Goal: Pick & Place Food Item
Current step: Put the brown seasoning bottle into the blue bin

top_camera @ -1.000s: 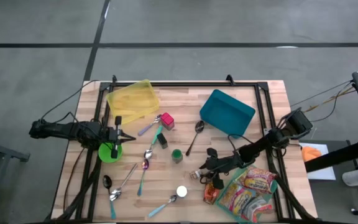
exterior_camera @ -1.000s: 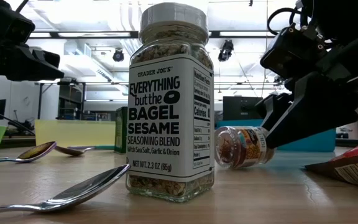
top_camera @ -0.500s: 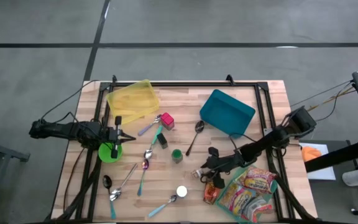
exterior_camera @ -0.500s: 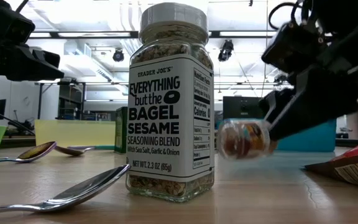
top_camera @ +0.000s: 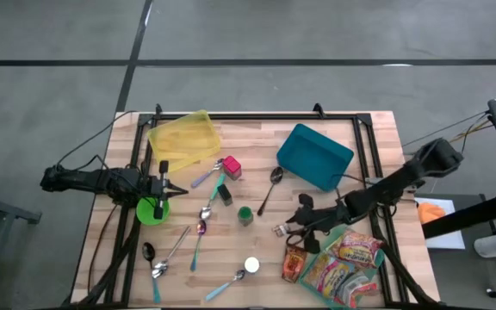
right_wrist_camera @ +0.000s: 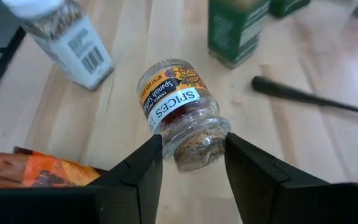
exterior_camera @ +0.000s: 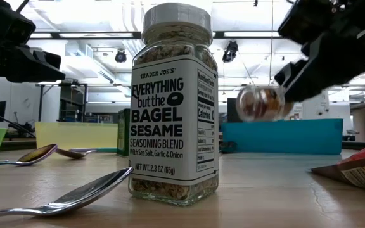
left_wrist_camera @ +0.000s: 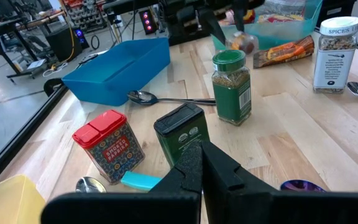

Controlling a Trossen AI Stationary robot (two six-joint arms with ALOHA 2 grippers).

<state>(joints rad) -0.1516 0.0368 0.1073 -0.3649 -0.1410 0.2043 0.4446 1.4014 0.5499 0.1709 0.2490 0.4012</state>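
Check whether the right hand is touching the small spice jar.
Touching. The right wrist view shows the right hand with both fingers pressed against the small spice jar; the low view shows it off the table.

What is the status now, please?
Right pincer shut on spice jar, lifted off table. Left pincer shut, idle by green bowl. Teal bin nearby, path clear.

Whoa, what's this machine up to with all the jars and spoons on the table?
The right gripper has its fingers clamped on a small spice jar and holds it on its side in the air above the wooden table, near the teal bin and the snack packets. The left gripper waits shut and empty over by the green bowl. A bagel seasoning jar, other spice tins and several spoons lie untouched.
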